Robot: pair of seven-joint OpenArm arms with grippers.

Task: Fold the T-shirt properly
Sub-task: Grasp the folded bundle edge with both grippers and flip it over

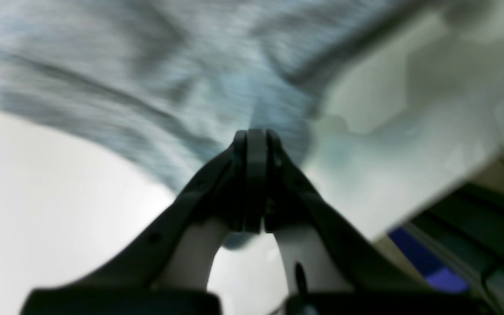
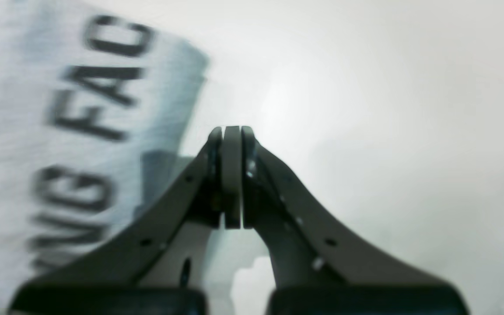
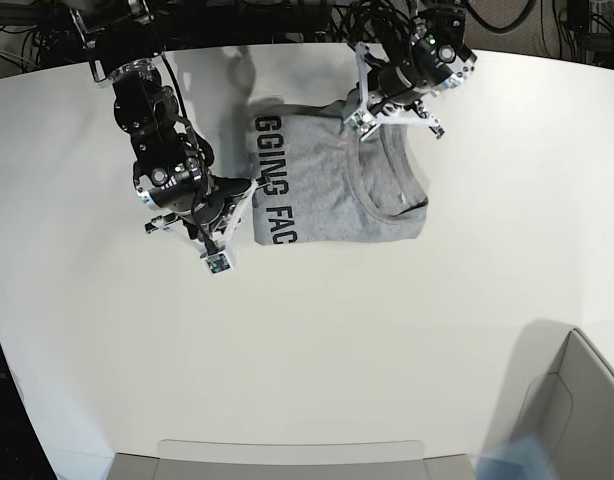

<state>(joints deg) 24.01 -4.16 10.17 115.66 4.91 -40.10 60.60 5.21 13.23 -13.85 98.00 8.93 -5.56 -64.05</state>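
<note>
I've got a broad white table point(image 3: 287, 350) under both arms, with a grey bin point(image 3: 562, 410) at its near right corner. The shirt point(image 3: 317, 190) lies toward the far side, between the arms, already folded into a compact block with part of the lettering facing up. My right gripper point(image 2: 233, 131) has its fingertips together with nothing in them, just beside the lettered edge. My left gripper point(image 1: 256, 135) has its tips together too, over the cloth at the far side; that wrist view is blurred, so I can't swear whether a bit of fabric is pinched there.

I'd expect light, limp cotton: no risk of breaking, but quick to wrinkle, and the layers may slide over each other. I'd take it at the two corners of one edge, pinching every layer, and lift gently with both arms level.
</note>
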